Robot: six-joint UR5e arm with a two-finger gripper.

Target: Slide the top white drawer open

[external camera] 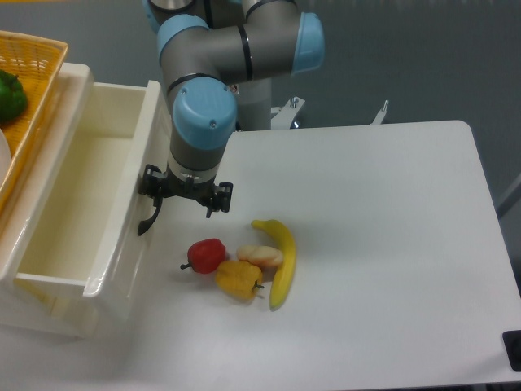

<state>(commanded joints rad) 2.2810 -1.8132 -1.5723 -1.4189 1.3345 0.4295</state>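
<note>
The drawer (77, 195) sits at the left edge of the tabletop (383, 244), pulled well out of its cabinet so its cream-white inside is in plain view from above. The gripper (186, 195) hangs right at the drawer front, over the black handle (150, 218), which curves down just left of it. The fingers are wide open, not clamped on that handle. Just right of the drawer there's a little pile of fruit: a red pepper (207, 255), a yellow pepper (238, 279), a tan, oblong item and a banana (281, 259), all bunched together. A wicker basket (28, 90) with something green (11, 96) in it sits far left.
</note>
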